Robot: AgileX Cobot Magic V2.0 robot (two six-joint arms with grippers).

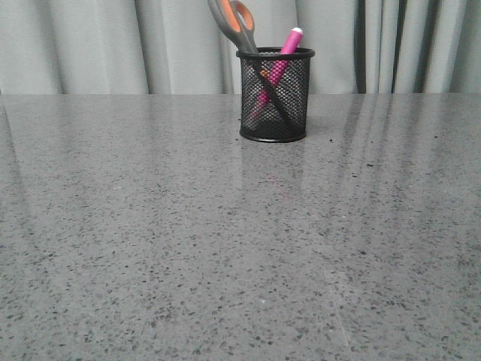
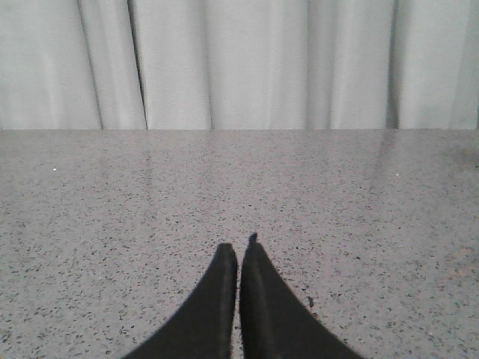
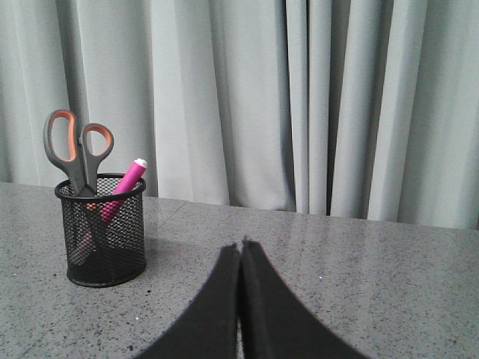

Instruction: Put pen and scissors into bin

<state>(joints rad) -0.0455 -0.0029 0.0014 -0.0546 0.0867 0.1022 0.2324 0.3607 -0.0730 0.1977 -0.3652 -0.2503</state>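
Note:
The black mesh bin (image 1: 275,96) stands upright at the back of the grey table. The pink pen (image 1: 279,66) leans inside it, its whitish cap above the rim. The scissors (image 1: 234,22) stand in it blades down, with the grey and orange handles sticking out on the left. The right wrist view shows the bin (image 3: 103,232) with the scissors (image 3: 78,149) and the pen (image 3: 126,184) in it, off to one side of my right gripper (image 3: 241,245), which is shut and empty. My left gripper (image 2: 238,250) is shut and empty over bare table. Neither gripper shows in the front view.
A grey speckled table (image 1: 225,256) stretches from the front edge to a pale grey curtain (image 1: 90,45) along the back. Nothing else stands on it in these views.

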